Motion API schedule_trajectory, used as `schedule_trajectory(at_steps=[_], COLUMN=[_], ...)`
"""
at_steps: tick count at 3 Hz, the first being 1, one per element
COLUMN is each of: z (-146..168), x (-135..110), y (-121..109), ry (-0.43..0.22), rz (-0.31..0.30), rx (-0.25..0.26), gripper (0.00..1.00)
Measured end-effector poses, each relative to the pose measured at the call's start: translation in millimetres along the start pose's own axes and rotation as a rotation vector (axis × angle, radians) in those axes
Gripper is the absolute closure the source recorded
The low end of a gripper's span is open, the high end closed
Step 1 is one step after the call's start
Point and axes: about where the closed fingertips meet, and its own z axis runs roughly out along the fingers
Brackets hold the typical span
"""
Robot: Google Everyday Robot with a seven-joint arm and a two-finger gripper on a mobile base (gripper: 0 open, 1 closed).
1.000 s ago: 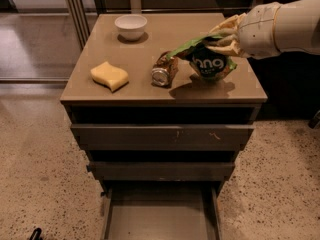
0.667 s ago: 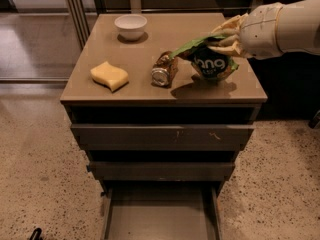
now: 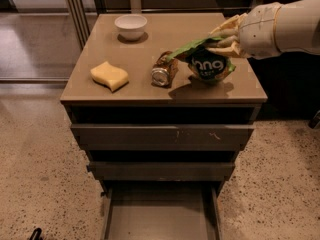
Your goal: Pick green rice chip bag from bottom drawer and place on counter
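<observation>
The green rice chip bag [image 3: 209,64] is at the right side of the tan counter [image 3: 175,29], at or just over its surface, with its shadow on the counter under it. My gripper [image 3: 224,40] comes in from the right and is opening around the bag's green top edge. The bottom drawer [image 3: 160,219] is pulled open below, and the part of its grey floor in view is bare.
A shiny brown can [image 3: 164,70] lies on its side just left of the bag. A yellow sponge [image 3: 109,75] sits at the counter's front left and a white bowl [image 3: 131,26] at the back. Two shut grey drawers [image 3: 160,134] are above the open one.
</observation>
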Motion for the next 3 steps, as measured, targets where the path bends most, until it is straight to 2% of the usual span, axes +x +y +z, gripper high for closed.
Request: schedule_trajectory(at_steps=[1,2,3], z=[0.0,0.1,0.1], x=[-0.1,-0.2,-0.2], y=[0.0,0.0,0.0], ry=[0.000,0.000,0.000], rz=[0.000,0.000,0.000], rx=[0.000,0.000,0.000], gripper=[0.11,0.00,0.00])
